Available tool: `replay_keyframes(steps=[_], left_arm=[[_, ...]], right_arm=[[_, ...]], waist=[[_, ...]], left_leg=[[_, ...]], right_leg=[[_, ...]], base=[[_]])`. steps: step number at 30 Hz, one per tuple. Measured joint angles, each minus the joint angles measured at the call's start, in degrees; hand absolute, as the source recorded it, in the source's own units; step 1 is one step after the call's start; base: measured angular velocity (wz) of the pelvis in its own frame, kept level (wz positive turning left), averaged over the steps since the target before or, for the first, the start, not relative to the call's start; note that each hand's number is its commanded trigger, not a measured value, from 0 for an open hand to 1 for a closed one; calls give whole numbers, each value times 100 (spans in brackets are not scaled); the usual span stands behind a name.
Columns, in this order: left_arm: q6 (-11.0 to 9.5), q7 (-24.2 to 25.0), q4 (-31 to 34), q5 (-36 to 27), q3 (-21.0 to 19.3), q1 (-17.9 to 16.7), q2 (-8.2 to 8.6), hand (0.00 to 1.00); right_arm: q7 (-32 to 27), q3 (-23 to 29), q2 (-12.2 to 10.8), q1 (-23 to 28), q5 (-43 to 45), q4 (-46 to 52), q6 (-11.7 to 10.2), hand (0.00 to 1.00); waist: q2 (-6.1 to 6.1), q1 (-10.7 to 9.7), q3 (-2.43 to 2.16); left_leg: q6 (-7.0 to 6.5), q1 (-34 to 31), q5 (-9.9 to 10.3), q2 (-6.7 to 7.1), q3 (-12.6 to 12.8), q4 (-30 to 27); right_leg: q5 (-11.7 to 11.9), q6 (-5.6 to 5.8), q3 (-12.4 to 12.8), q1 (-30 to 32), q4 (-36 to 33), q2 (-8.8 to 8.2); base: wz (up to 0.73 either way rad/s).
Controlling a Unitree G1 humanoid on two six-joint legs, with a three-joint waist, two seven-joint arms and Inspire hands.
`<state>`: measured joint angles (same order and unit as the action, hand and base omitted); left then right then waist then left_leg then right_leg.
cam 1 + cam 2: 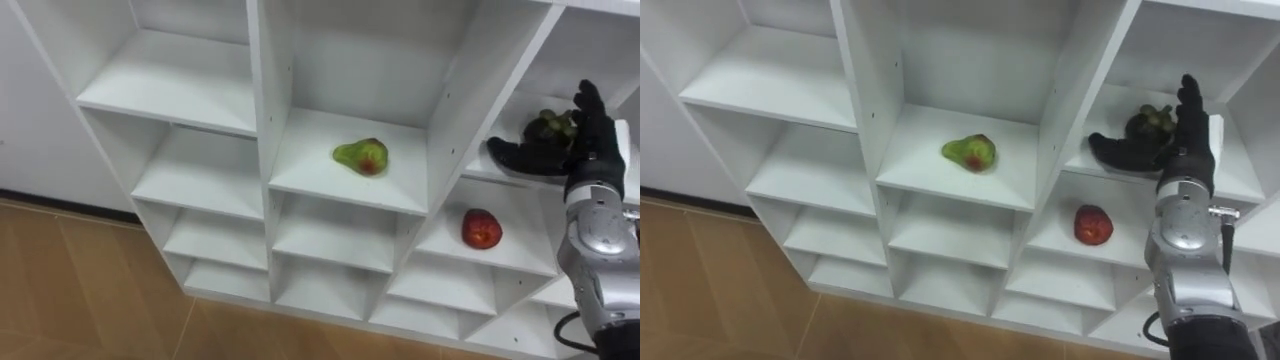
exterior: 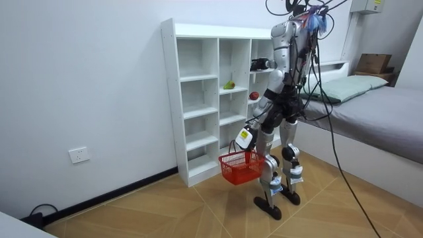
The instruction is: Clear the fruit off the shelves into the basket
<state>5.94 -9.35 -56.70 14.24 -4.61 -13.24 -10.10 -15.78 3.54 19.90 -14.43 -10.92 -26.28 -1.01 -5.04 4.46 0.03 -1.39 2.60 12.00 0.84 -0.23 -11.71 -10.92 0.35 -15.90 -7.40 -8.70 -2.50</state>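
A green-and-red pear (image 1: 362, 156) lies on a shelf in the middle column of the white closet (image 1: 268, 130). One column to the right and a shelf lower sits a red apple (image 1: 481, 229). Above the apple, a dark fruit (image 1: 550, 126) rests on the right column's upper shelf. My right hand (image 1: 588, 150) reaches into that compartment, open, with its thumb stretched out in front of the dark fruit and the fingers pointing forward beside it. In the room view I stand facing the closet, and my left hand (image 2: 246, 137) hangs low, holding the red basket (image 2: 241, 168) by its handle.
The closet's upright dividers (image 1: 470, 90) flank my right arm closely. A wooden floor (image 1: 90, 290) lies below the closet. A bed (image 2: 370, 109) stands behind me at the room view's right, and a wall socket (image 2: 78, 155) sits low at its left.
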Motion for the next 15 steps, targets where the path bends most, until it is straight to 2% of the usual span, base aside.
replay_keyframes(steps=[5, 10, 11, 12, 13, 15], left_arm=[[2, 0, 0, 4, -2, -30, 0, 100], [2, 0, 0, -6, 0, -31, 8, 100], [2, 0, 0, -7, 0, -31, 14, 100], [2, 0, -1, -5, 2, -30, 15, 100], [2, 0, -8, -5, 3, -29, 17, 100], [3, 0, -22, -5, 3, -28, 17, 100]], right_arm=[[97, 5, 0, 0, 4, -18, -13, 0], [176, 8, 2, -4, 41, -194, -144, 0], [191, 9, 3, -7, 46, -226, -168, 23], [201, 9, 3, -7, 46, -242, -184, 83], [211, 9, 3, -7, 52, -276, -214, 100], [218, 8, 3, -7, 45, -309, -225, 100]], waist=[[52, -15, 13], [89, -15, 6], [89, -15, 6], [94, -15, 9], [97, -14, 11], [108, 6, 19]], left_leg=[[6, 4, -6, -1, 15, -13], [10, 18, -8, -5, 14, -4], [10, 19, -8, -3, 14, -3], [10, 19, -8, -3, 14, -3], [10, 21, -8, -2, 14, -4], [10, 37, -8, -2, 15, -6]], right_leg=[[0, 0, 3, -17, 1, 3], [0, 0, -2, -48, 1, 7], [0, 0, -3, -51, 1, 7], [0, 0, -3, -52, 0, 6], [0, 0, -2, -56, 1, 6], [0, 0, -2, -65, 0, 6]], base=[[0], [0], [0], [0], [0], [0]])
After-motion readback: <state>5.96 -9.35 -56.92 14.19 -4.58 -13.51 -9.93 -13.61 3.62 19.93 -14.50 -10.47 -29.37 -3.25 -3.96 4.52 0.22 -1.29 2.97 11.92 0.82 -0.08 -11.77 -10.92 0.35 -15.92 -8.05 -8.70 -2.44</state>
